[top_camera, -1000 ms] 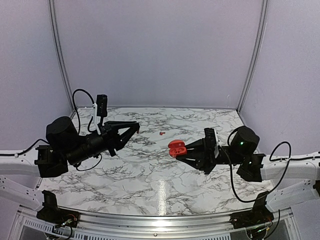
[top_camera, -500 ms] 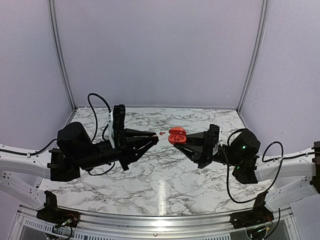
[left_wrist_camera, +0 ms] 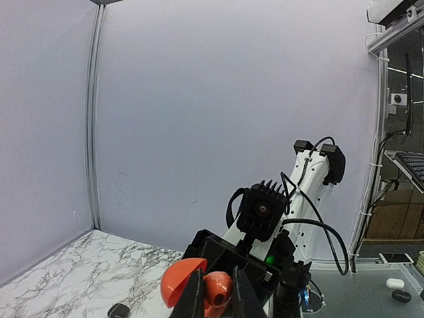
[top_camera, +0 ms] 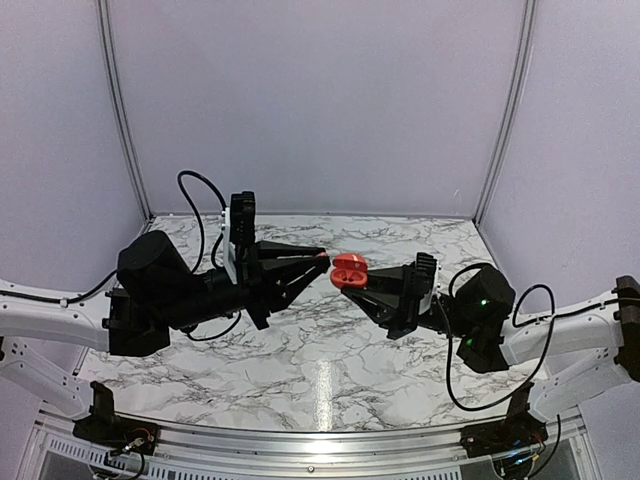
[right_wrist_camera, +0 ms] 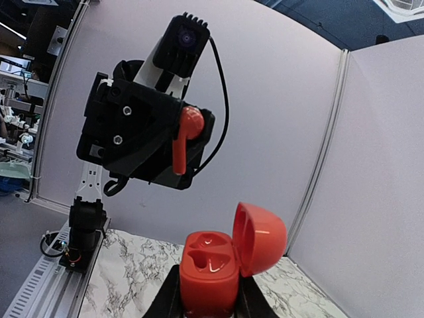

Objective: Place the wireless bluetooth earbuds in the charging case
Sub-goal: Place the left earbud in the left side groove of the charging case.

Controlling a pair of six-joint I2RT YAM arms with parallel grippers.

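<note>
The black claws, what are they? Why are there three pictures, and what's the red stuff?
They are pinchers on two robot arms mounted on the metal frame at the edge of a marble table. One picture looks down from above; the other two come from a camera on each wrist. The left gripper is shut on a tiny red earbud. The right gripper holds the red charging case, lid open, above the table. A small dark thing lies on the table; I can't tell what it is.

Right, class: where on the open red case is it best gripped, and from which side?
Grip the red case by its lower body, coming from its base end, as the right gripper does: the lid stands open on top and the sockets must stay clear.
</note>
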